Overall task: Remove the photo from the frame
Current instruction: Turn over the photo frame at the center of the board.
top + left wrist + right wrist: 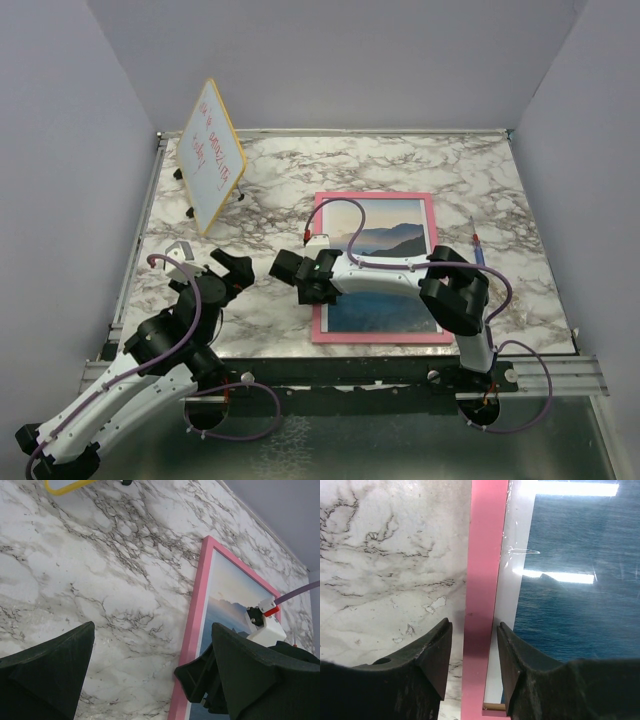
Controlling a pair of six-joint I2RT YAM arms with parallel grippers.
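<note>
Lift the frame point(375, 197) by its left border, presumably to turn it over and reach the back, given the photo point(395, 235) lying face up inside it on the marble table point(400, 160). Seat the right gripper point(474, 630) low enough to catch the underside of that thin pink rail, not merely pinch its top. Hold the inner finger point(530, 680) to the pale margin just inside the border, clear of the glossy face. Close squarely, then raise slowly, pivoting on the frame's right border. Watch for the narrow rail slipping free. Note those jaws parted astride the left border, toward the frame's near end: outer finger point(420, 665) over marble just outside the frame, with a sliver of stone visible beside the rail, inner finger close against the rail's inner edge. Not yet clenched, nothing grasped. Find the photo just inward of the inner finger, beside the jaws rather than between them, flat and wholly within the frame. Hold the left gripper point(152, 627), spread wide and empty over marble left of the frame, ready to steady the raised edge.
</note>
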